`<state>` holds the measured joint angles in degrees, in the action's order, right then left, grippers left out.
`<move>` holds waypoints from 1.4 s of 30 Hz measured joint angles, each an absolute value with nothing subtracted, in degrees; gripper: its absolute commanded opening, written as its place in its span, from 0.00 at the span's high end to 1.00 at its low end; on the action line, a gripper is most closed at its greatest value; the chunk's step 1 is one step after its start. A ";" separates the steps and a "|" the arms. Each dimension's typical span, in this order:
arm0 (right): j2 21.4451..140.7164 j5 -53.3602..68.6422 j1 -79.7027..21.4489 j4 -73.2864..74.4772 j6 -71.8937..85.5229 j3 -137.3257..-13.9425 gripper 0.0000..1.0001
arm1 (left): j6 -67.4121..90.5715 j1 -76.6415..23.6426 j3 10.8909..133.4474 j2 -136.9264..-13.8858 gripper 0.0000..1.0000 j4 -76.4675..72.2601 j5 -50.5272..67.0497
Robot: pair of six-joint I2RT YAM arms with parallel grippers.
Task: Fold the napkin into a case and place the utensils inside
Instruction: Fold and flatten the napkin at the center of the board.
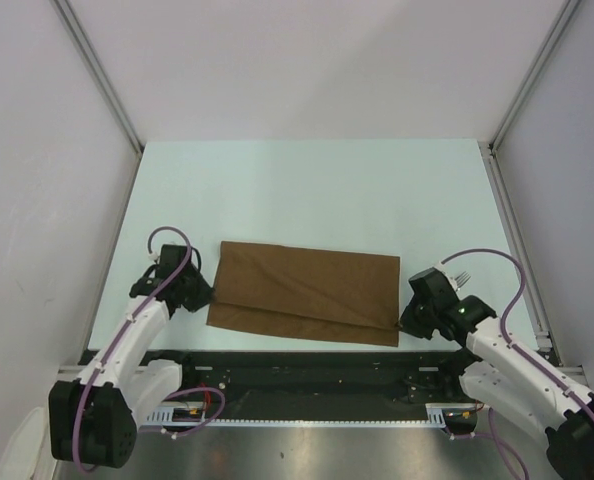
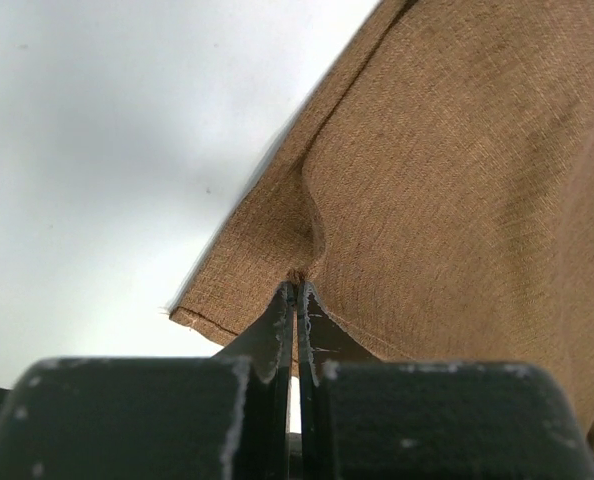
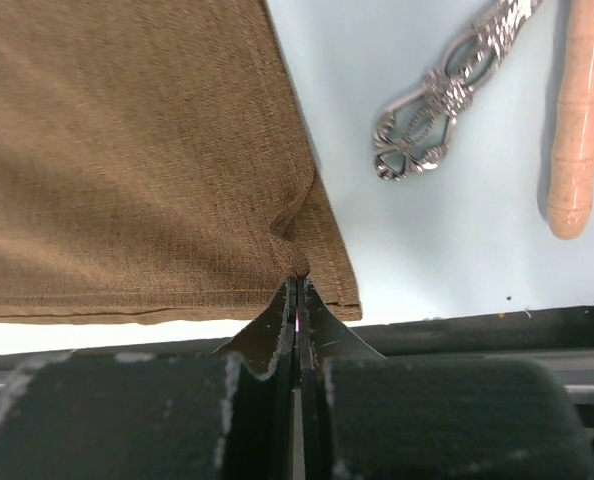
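The dark-brown napkin [image 1: 307,290] lies folded on the pale table, a diagonal crease running across its near half. My left gripper [image 1: 205,297] is shut on the napkin's near-left corner; in the left wrist view the cloth [image 2: 457,200] puckers where the left gripper [image 2: 297,285] pinches it. At the near-right corner my right gripper [image 1: 402,322] is shut on the napkin [image 3: 127,150], the cloth bunching at the tips of the right gripper [image 3: 297,280]. The utensils lie just right of the napkin: an ornate silver handle [image 3: 432,100] and a pale tan handle [image 3: 580,120]. Fork tines [image 1: 461,276] peek out behind the right wrist.
The pale table [image 1: 307,190] stretches behind the napkin. A black strip [image 1: 307,372] runs along its near edge between the arm bases. Metal frame posts [image 1: 107,90] and white walls close in the left, right and back sides.
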<state>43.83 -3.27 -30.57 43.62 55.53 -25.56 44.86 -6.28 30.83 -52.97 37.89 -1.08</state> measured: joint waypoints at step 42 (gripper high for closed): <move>42.89 0.56 -37.45 48.36 62.57 -23.05 1.00 | 48.10 -6.20 28.12 -55.24 1.00 39.05 -3.53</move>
<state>42.89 0.56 -37.45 48.36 62.57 -23.05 48.10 -6.20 28.12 -55.24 39.05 -3.53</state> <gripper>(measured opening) 0.008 0.005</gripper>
